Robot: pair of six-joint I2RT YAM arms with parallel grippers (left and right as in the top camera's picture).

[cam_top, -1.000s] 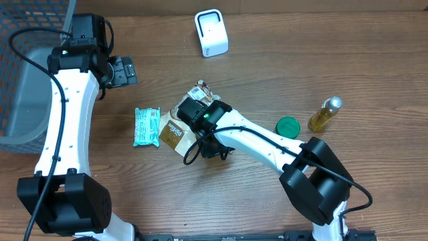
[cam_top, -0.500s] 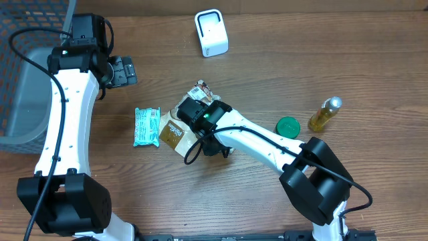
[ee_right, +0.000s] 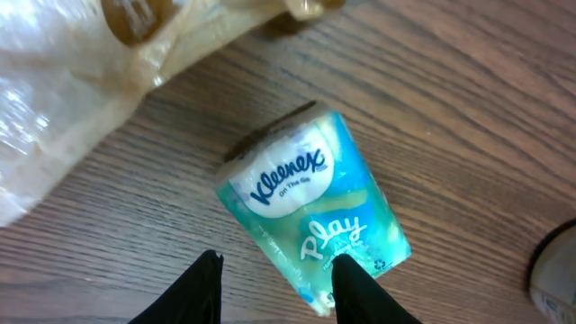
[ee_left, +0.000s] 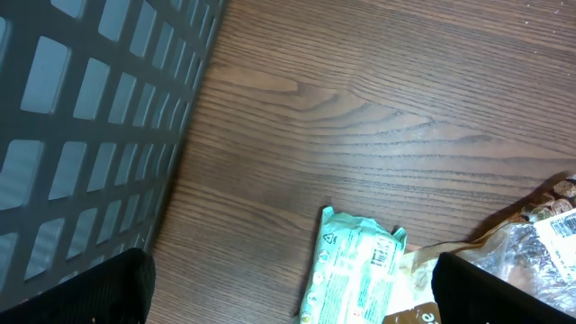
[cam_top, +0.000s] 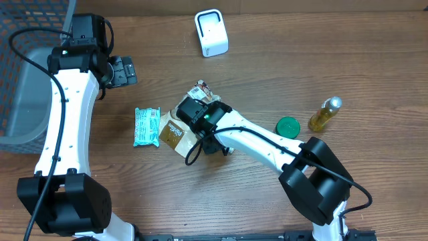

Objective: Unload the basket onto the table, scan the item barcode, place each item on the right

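A teal Kleenex tissue pack [ee_right: 310, 211] lies flat on the wooden table, filling the middle of the right wrist view. My right gripper [ee_right: 279, 288] hangs just above its lower corner. One finger [ee_right: 205, 290] stands over bare wood left of the pack, the other [ee_right: 358, 290] overlaps its lower edge. The jaws are partly open and do not clamp it. In the overhead view my right arm [cam_top: 254, 137] hides this pack. The white scanner [cam_top: 211, 32] stands at the back centre. My left gripper [cam_top: 124, 70] is wide open and empty, far left.
A mint-green packet [cam_top: 146, 126] lies next to a brown snack bag [cam_top: 172, 131] with a clear wrapper, left of my right wrist. A green lid [cam_top: 288, 126] and a small oil bottle [cam_top: 324, 113] are at the right. A grey mesh basket [cam_top: 23, 87] fills the left edge.
The right gripper's fingers have shifted slightly beneath the wrist, with the jaw gap changing a little. The left arm and the things on the table have not moved.
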